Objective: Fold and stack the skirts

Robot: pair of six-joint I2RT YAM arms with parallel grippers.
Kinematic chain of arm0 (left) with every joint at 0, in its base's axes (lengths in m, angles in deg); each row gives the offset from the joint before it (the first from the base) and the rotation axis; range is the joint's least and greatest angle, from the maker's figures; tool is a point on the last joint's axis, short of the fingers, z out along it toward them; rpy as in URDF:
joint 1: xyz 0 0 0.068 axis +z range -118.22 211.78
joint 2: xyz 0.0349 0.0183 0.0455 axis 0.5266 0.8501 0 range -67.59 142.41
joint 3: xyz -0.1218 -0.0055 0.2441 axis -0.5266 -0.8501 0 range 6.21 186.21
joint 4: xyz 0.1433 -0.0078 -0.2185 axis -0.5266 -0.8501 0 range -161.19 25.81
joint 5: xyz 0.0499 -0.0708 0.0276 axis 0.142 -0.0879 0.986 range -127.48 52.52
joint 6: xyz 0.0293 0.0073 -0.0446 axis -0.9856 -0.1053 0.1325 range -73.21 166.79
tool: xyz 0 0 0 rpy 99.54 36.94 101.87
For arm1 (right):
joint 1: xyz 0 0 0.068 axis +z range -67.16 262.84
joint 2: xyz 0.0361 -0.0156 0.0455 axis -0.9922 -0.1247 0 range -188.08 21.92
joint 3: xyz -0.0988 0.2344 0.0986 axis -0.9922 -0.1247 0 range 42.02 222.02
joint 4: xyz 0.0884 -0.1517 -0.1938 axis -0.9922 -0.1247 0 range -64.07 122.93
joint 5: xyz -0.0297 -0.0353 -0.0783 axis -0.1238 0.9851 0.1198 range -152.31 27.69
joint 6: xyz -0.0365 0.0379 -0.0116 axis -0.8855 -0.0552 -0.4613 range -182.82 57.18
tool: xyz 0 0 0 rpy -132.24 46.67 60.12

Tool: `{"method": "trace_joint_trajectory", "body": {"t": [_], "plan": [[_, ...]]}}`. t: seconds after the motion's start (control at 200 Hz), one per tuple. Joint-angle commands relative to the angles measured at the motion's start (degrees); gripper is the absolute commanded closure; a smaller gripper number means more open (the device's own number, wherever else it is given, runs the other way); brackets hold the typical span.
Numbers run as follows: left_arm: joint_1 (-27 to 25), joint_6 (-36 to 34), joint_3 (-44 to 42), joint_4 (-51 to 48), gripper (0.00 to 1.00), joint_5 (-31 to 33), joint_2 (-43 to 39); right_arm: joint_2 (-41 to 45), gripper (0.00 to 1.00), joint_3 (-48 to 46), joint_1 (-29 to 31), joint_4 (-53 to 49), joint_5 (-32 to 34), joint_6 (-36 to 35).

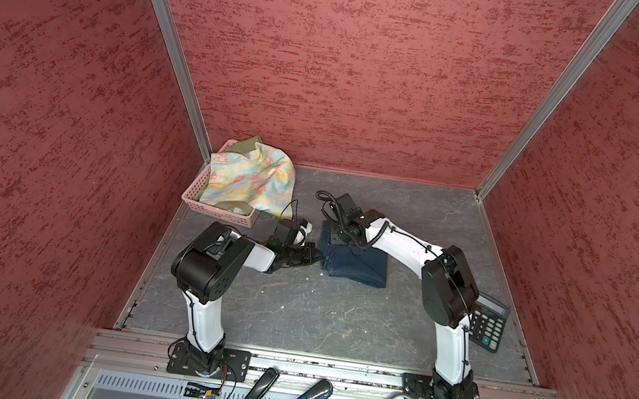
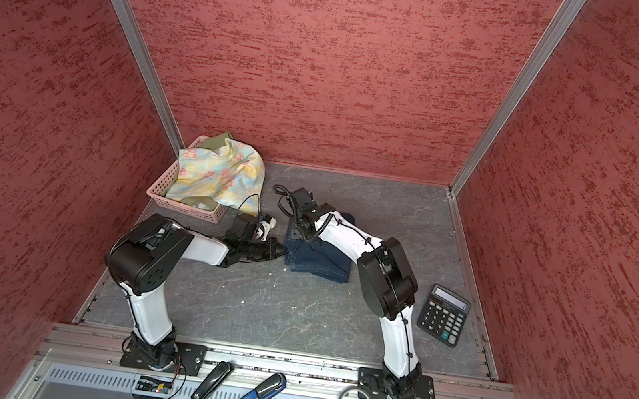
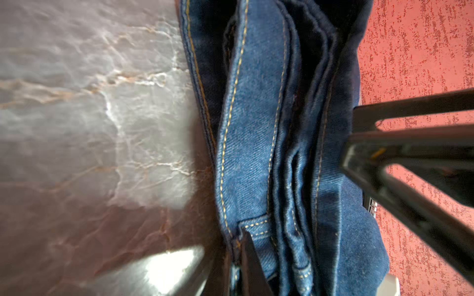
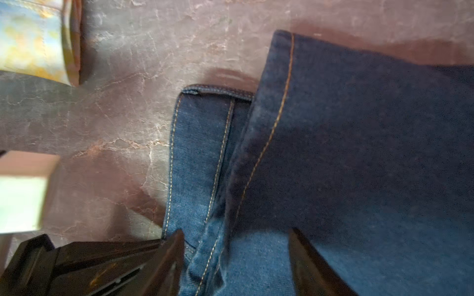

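Two staplers (image 1: 260, 388) lie nearest me. One basket (image 1: 193, 192) at ten o'clock holds the floral skirt (image 1: 248, 183) and olive skirt (image 1: 247, 145). The denim skirt (image 1: 359, 268) lies folded mid-table (image 1: 295, 310), with the left hand (image 1: 314, 255) clenched at its edge and the right hand (image 4: 237, 238) released above it.

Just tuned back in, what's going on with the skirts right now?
Both arms are at the folded denim skirt. The left gripper is shut, apparently pinching its edge, while the right gripper is over it with jaws open. The floral skirt and the olive skirt lie unfolded in the pink basket, so nothing is stacked yet.
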Motion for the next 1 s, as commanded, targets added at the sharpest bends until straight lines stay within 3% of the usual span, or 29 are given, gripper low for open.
{"method": "trace_joint_trajectory", "body": {"t": [0.0, 0.446, 0.566, 0.691, 0.786, 0.997], "plan": [[0.41, 0.34, -2.01, -3.62, 0.93, 0.30, 2.30, -1.73, 0.31, 3.10, 0.09, -1.81, 1.48, 0.33], [0.60, 0.08, -1.77, -3.48, 0.93, 0.04, 3.31, -9.03, 0.32, 3.83, 0.08, -6.81, 4.39, 3.31], [0.54, 0.06, -1.95, -3.44, 0.94, 0.42, 3.23, -9.05, 0.53, 3.32, 0.09, -6.68, 4.33, 3.86], [0.37, -0.60, -1.98, -4.13, 0.94, 1.28, 2.88, -6.67, 0.82, 2.01, -0.07, -4.52, 5.09, 3.49], [0.15, -1.06, -1.79, -4.74, 0.94, 1.70, 2.62, -4.03, 1.00, -0.53, -0.78, 0.19, 2.47, 2.52], [-0.03, -1.00, -2.12, -4.58, 0.95, 1.88, 2.31, 2.25, 1.00, -5.77, -2.76, 7.26, -2.02, 0.11]]}}
